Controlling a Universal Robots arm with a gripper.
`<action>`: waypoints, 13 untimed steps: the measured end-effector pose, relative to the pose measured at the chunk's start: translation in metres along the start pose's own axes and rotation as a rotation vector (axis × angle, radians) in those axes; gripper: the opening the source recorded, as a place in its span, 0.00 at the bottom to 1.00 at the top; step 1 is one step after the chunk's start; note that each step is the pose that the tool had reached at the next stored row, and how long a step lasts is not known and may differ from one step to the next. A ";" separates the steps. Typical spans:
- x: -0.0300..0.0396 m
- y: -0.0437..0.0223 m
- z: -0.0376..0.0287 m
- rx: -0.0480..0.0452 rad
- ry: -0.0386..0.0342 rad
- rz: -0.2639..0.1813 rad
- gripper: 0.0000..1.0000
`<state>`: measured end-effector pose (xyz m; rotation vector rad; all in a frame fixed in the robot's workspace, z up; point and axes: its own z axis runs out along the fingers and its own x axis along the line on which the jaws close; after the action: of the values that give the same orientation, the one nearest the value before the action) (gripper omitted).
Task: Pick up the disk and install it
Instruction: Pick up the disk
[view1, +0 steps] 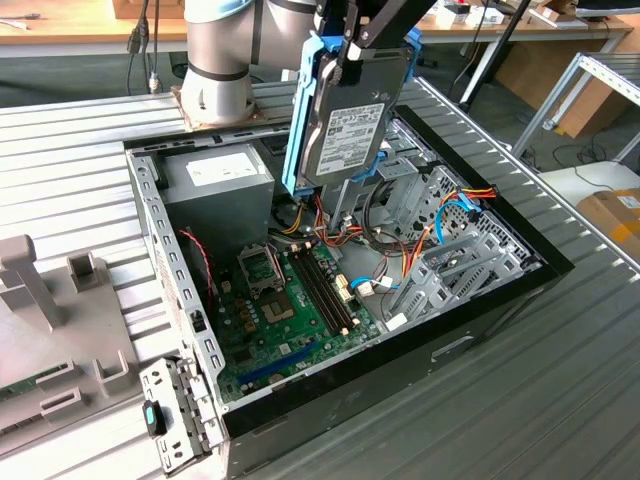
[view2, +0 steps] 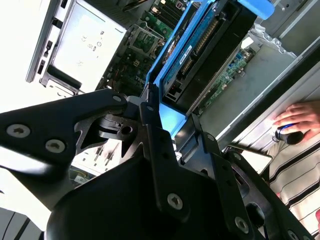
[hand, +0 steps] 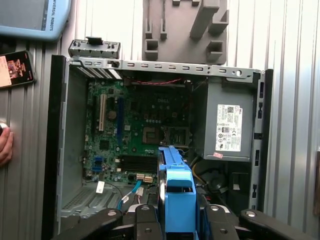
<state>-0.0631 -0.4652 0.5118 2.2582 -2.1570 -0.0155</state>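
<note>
The disk (view1: 350, 120), a grey metal drive with a white label and blue carrier rails, hangs on edge above the far side of the open computer case (view1: 400, 370). My gripper (view1: 348, 48) is shut on its upper end. In the second wrist view the disk (view2: 200, 45) points away from the black fingers (view2: 150, 125) toward the case interior. In the first wrist view the blue carrier (hand: 179, 195) sits between the gripper's (hand: 179, 217) fingers, above the case's drive end. The disk touches nothing in the case.
Inside the case lie a green motherboard (view1: 290, 300), a grey power-supply box (view1: 220, 180), loose coloured cables (view1: 400, 240) and a metal drive cage (view1: 450, 260). A grey fixture (view1: 50, 300) stands at the exterior view's left. A person's hand (hand: 5, 145) rests beside the case.
</note>
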 end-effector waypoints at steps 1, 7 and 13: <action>0.0003 0.0000 0.0000 0.0000 -0.0001 0.000 0.37; 0.0016 0.0001 0.0000 0.0000 0.0000 0.000 0.37; 0.0026 0.0001 0.0000 0.0000 0.0000 0.000 0.37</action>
<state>-0.0631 -0.4678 0.5118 2.2582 -2.1570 -0.0155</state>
